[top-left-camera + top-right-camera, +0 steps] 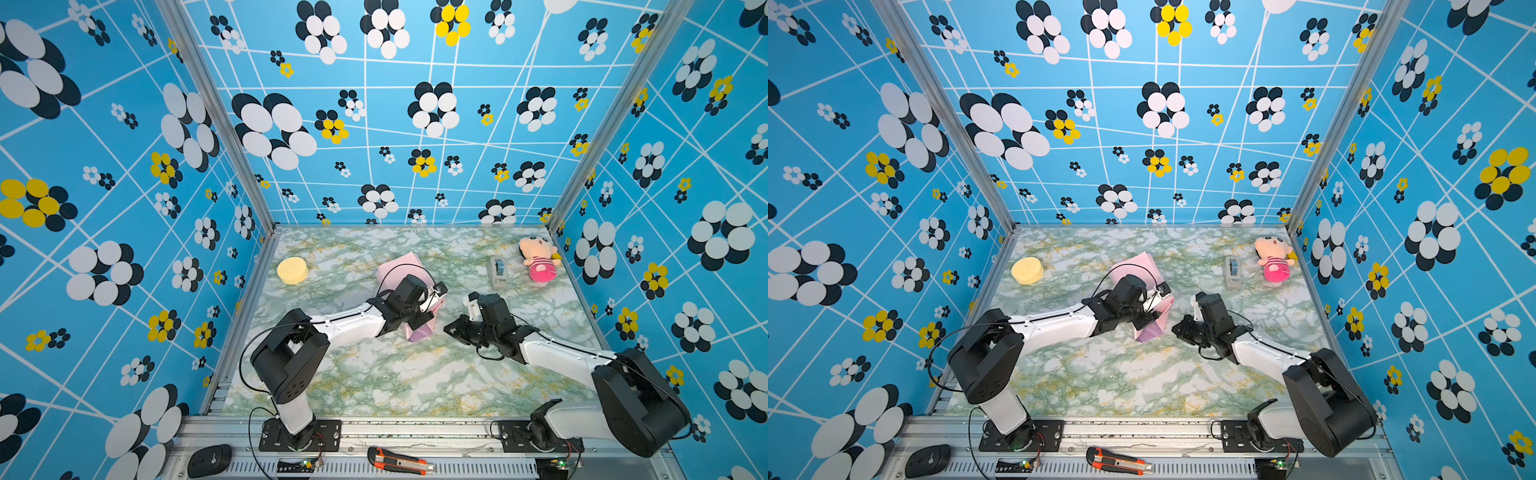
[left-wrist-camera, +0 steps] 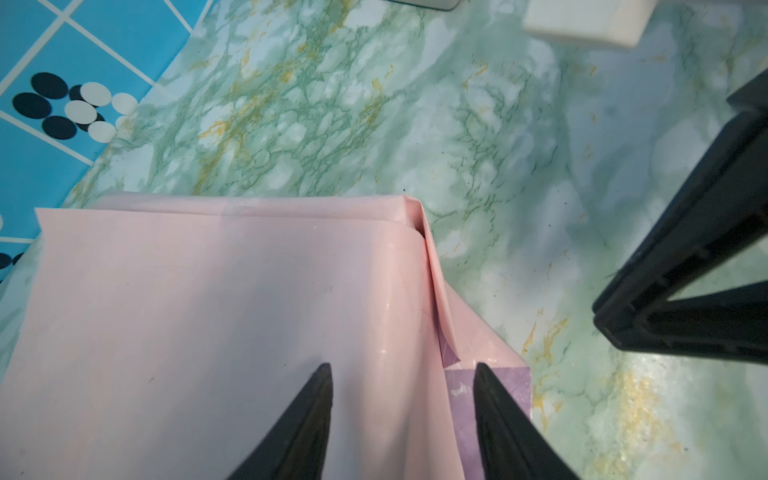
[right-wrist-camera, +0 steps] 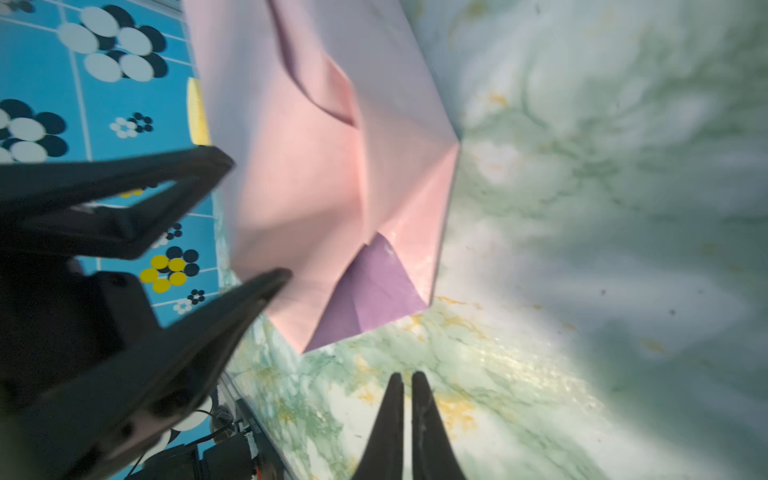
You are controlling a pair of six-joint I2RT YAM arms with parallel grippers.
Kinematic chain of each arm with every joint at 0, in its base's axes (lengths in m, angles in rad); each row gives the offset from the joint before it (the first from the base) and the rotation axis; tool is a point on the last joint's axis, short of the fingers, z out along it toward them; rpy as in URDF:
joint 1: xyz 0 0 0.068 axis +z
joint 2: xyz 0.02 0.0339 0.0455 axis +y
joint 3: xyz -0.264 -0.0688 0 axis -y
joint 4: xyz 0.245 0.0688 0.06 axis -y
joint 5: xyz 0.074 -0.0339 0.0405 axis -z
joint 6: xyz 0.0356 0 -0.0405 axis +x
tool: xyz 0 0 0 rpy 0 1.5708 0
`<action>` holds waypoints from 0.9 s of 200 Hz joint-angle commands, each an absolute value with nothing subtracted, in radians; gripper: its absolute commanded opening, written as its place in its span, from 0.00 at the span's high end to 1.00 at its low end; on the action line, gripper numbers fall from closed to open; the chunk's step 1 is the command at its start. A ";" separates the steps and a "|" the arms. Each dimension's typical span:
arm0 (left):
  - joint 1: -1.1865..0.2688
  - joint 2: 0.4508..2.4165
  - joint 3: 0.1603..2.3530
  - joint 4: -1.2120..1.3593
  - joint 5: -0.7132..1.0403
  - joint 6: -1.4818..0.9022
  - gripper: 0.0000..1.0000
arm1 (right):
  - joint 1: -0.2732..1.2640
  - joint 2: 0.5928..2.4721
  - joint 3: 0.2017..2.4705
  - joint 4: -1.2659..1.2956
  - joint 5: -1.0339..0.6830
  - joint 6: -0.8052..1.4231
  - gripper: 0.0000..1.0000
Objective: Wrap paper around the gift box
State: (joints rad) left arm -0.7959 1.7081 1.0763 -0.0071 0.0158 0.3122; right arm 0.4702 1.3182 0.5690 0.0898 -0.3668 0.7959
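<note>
One parcel sits mid-tabletop (image 1: 374,374): the paper (image 1: 400,266), folded pale-pink side out, presumably around the gift box, which is hidden from every view. Its long axis runs near to far, with a loose lilac flap (image 3: 370,291) showing at the near end. The left end effector (image 2: 401,368) hangs directly over the parcel's right edge, released, jaws apart, one fingertip above the pink top and its mate above the lilac fold. The right end effector (image 3: 406,376) sits just right of the parcel, apart from it, all but clenched and empty. For pressing or pinching that flap, the left end effector is the nearer; from the right one the flap lies leftward.
</note>
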 commanded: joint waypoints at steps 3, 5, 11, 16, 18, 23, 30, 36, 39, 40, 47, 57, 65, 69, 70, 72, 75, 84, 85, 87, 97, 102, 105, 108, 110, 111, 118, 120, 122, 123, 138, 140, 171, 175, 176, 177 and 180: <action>-0.767 1.607 1.164 -0.113 0.013 0.217 0.38 | 0.425 1.269 0.690 -0.116 -0.316 0.656 0.78; -0.765 1.601 1.168 -0.121 0.011 0.208 0.38 | 0.422 1.270 0.699 -0.126 -0.317 0.647 0.77; -0.754 1.583 1.178 -0.144 0.007 0.178 0.37 | 0.413 1.271 0.729 -0.148 -0.319 0.622 0.74; -0.745 1.568 1.184 -0.163 0.000 0.145 0.35 | 0.405 1.276 0.751 -0.165 -0.319 0.603 0.71; -0.739 1.562 1.184 -0.172 -0.002 0.134 0.35 | 0.402 1.277 0.762 -0.170 -0.320 0.597 0.70; -0.724 1.546 1.191 -0.193 -0.004 0.091 0.34 | 0.394 1.286 0.784 -0.184 -0.320 0.581 0.68; -0.697 1.525 1.195 -0.225 0.001 0.033 0.32 | 0.383 1.299 0.814 -0.199 -0.325 0.560 0.65; -0.671 1.505 1.196 -0.252 0.009 -0.019 0.31 | 0.372 1.314 0.839 -0.206 -0.330 0.542 0.62; -0.656 1.496 1.193 -0.264 0.015 -0.046 0.30 | 0.366 1.322 0.852 -0.209 -0.335 0.535 0.61; -0.651 1.493 1.193 -0.268 0.018 -0.051 0.30 | 0.365 1.326 0.857 -0.210 -0.337 0.532 0.60; -0.615 1.471 1.185 -0.290 0.037 -0.114 0.29 | 0.353 1.352 0.890 -0.218 -0.356 0.511 0.56; -0.556 1.443 1.164 -0.314 0.076 -0.208 0.28 | 0.337 1.396 0.948 -0.245 -0.373 0.482 0.50; -0.510 1.423 1.141 -0.321 0.110 -0.274 0.27 | 0.331 1.430 0.990 -0.265 -0.379 0.456 0.47; -0.487 1.415 1.128 -0.321 0.132 -0.303 0.27 | 0.329 1.447 1.013 -0.275 -0.382 0.442 0.45; -0.482 1.413 1.125 -0.320 0.137 -0.310 0.27 | 0.328 1.451 1.018 -0.277 -0.384 0.439 0.44; -0.472 1.407 1.118 -0.318 0.146 -0.322 0.27 | 0.326 1.460 1.028 -0.283 -0.385 0.434 0.44; -0.457 1.402 1.109 -0.315 0.162 -0.341 0.27 | 0.325 1.472 1.043 -0.290 -0.385 0.426 0.42; -0.418 1.387 1.076 -0.304 0.194 -0.384 0.26 | 0.319 1.509 1.087 -0.308 -0.391 0.408 0.40; -0.415 1.386 1.073 -0.304 0.197 -0.389 0.26 | 0.318 1.513 1.091 -0.309 -0.393 0.406 0.40; -0.406 1.384 1.069 -0.303 0.203 -0.399 0.26 | 0.318 1.521 1.100 -0.312 -0.395 0.401 0.40; -0.375 1.379 1.046 -0.297 0.221 -0.431 0.26 | 0.311 1.562 1.142 -0.331 -0.414 0.387 0.37; -0.362 1.379 1.037 -0.295 0.231 -0.443 0.26 | 0.310 1.582 1.164 -0.337 -0.422 0.381 0.36; -0.356 1.380 1.032 -0.293 0.237 -0.449 0.26 | 0.308 1.595 1.175 -0.340 -0.429 0.378 0.35; -0.350 1.381 1.029 -0.292 0.244 -0.457 0.26 | 0.308 1.606 1.189 -0.344 -0.434 0.375 0.34; -0.346 1.383 1.026 -0.290 0.249 -0.460 0.26 | 0.308 1.615 1.197 -0.346 -0.438 0.373 0.33; -0.344 1.383 1.025 -0.288 0.250 -0.462 0.26 | 0.308 1.619 1.201 -0.347 -0.441 0.373 0.33; -0.335 1.390 1.017 -0.286 0.261 -0.480 0.26 | 0.307 1.646 1.229 -0.358 -0.450 0.369 0.32; -0.331 1.392 1.017 -0.284 0.265 -0.483 0.26 | 0.306 1.654 1.236 -0.360 -0.453 0.368 0.32; -0.327 1.395 1.015 -0.282 0.270 -0.485 0.26 | 0.307 1.661 1.243 -0.364 -0.454 0.368 0.32; -0.326 1.395 1.014 -0.281 0.271 -0.487 0.26 | 0.308 1.665 1.247 -0.364 -0.456 0.368 0.32; -0.310 1.417 1.008 -0.269 0.297 -0.512 0.26 | 0.307 1.721 1.300 -0.371 -0.485 0.367 0.30; -0.309 1.420 1.008 -0.267 0.301 -0.517 0.26 | 0.306 1.728 1.309 -0.374 -0.487 0.367 0.29; -0.290 1.457 0.999 -0.237 0.326 -0.548 0.26 | 0.306 1.842 1.428 -0.407 -0.538 0.368 0.28; -0.287 1.463 0.999 -0.233 0.330 -0.551 0.26 | 0.306 1.856 1.442 -0.409 -0.545 0.370 0.28; -0.287 1.464 0.999 -0.233 0.331 -0.553 0.26 | 0.307 1.859 1.446 -0.412 -0.547 0.371 0.29; -0.286 1.465 0.999 -0.231 0.331 -0.553 0.26 | 0.308 1.862 1.449 -0.412 -0.548 0.371 0.28; -0.284 1.469 0.999 -0.230 0.335 -0.554 0.26 | 0.308 1.872 1.460 -0.414 -0.554 0.373 0.28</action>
